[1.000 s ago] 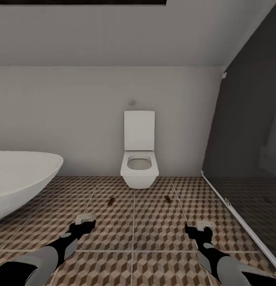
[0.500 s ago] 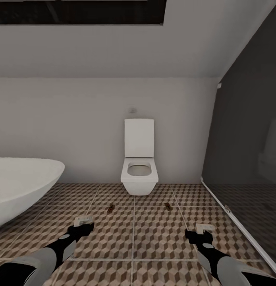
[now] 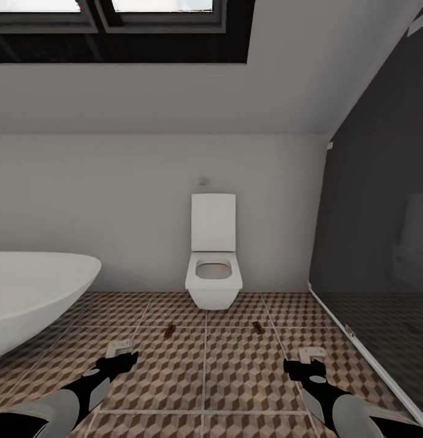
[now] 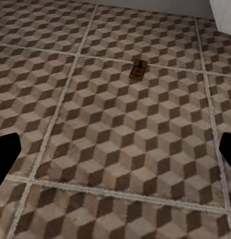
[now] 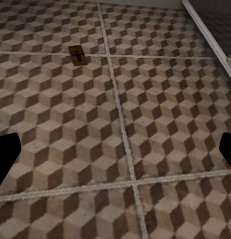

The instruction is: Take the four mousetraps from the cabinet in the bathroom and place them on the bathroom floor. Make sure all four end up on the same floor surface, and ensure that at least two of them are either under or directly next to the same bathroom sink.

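Observation:
Two mousetraps lie flat on the bathroom floor (image 3: 205, 371) in front of the toilet, one to the left (image 3: 169, 331) and one to the right (image 3: 257, 327). My left gripper (image 3: 122, 351) hovers well above the tiles, short of the left mousetrap (image 4: 138, 70), and it is open and empty. My right gripper (image 3: 310, 359) hangs just as high, short of the right mousetrap (image 5: 77, 55), also open and empty. In both wrist views the dark fingertips (image 4: 5, 159) (image 5: 5, 157) stand far apart at the picture's edges. The cabinet and the sink are out of view.
A white toilet (image 3: 213, 267) stands against the back wall. A white oval bathtub (image 3: 34, 292) fills the left side. A dark glass partition (image 3: 375, 243) with a white floor rail closes off the right. A dark-framed window (image 3: 120, 24) sits in the sloped ceiling.
The whole picture has shifted downward as the camera tilted up, bringing the ceiling window into view. Both mousetraps lie where they were, and both grippers stay open.

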Controlling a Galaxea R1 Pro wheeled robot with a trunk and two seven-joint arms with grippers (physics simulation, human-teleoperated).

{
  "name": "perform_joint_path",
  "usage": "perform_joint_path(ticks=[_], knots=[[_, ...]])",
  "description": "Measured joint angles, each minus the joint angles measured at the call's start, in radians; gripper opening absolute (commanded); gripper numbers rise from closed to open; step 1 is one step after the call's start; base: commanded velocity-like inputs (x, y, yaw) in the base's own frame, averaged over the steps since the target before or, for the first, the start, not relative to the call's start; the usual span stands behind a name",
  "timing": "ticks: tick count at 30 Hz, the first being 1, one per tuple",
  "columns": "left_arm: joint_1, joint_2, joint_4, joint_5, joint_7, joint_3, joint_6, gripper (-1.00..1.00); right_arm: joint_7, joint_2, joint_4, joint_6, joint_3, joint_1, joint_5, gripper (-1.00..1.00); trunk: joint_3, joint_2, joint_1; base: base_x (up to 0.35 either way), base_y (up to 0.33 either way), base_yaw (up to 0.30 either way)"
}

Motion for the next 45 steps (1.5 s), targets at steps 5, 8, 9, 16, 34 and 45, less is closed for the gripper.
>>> perform_joint_path(ticks=[5, 8, 9, 16, 34, 45], knots=[[0.002, -0.001, -0.001, 0.023, -0.001, 0.0, 0.001, 1.0, 0.001, -0.001, 0.003, 0.002, 0.0, 0.0, 0.014, 1.0, 0.016, 0.035, -0.019, 0.0, 0.0, 0.0], [0.003, -0.002, -0.001, 0.028, -0.002, 0.0, 0.002, 1.0, 0.001, -0.002, 0.003, 0.002, 0.0, 0.0, 0.016, 1.0, 0.025, 0.056, -0.031, 0.0, 0.0, 0.0], [0.003, -0.002, -0.002, 0.03, -0.002, 0.0, 0.002, 1.0, 0.001, -0.003, 0.003, 0.002, 0.0, 0.0, 0.017, 1.0, 0.028, 0.063, -0.034, 0.0, 0.0, 0.0], [0.003, -0.003, -0.002, 0.036, -0.001, 0.0, 0.002, 1.0, 0.0, -0.004, 0.004, 0.003, 0.0, 0.0, 0.02, 1.0, 0.05, 0.112, -0.061, 0.0, 0.0, 0.0], [0.003, -0.001, -0.001, 0.039, 0.0, 0.0, 0.002, 1.0, 0.0, -0.004, 0.005, 0.004, 0.0, 0.001, 0.02, 1.0, 0.107, 0.238, -0.13, 0.0, 0.0, 0.0], [0.004, -0.002, -0.001, 0.039, 0.0, 0.0, 0.003, 1.0, -0.001, -0.003, 0.005, 0.004, 0.0, 0.002, 0.02, 1.0, 0.141, 0.315, -0.172, 0.0, 0.0, 0.0]])
